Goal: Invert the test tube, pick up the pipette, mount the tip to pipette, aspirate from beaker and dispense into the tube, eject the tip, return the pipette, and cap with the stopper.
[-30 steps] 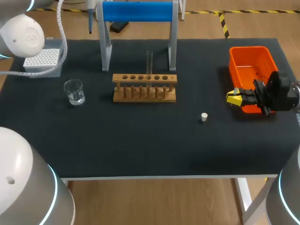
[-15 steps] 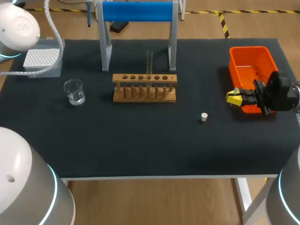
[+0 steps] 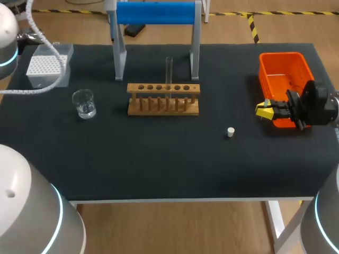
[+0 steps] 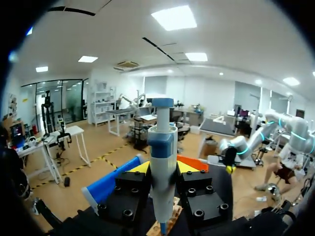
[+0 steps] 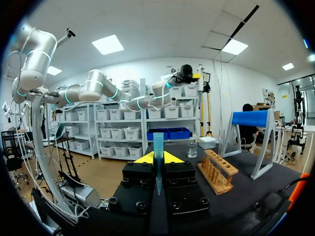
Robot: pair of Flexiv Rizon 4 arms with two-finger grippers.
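clamping the pipette (image 4: 162, 162) upright, the left gripper (image 4: 163, 169) has both fingers pressed to its body. the right gripper (image 5: 157, 158) pinches a blue tip (image 5: 158, 140) between nearly closed fingers, just beside the orange bin (image 3: 283, 74). the tube (image 3: 169, 71) stands upright in the wooden rack (image 3: 163, 99); the stopper (image 3: 230, 132) lies apart on the mat.

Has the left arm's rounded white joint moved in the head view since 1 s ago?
Yes. The left arm's white joint has swung leftward, off the white pipette-tip box it overlapped, and is nearly out of view.
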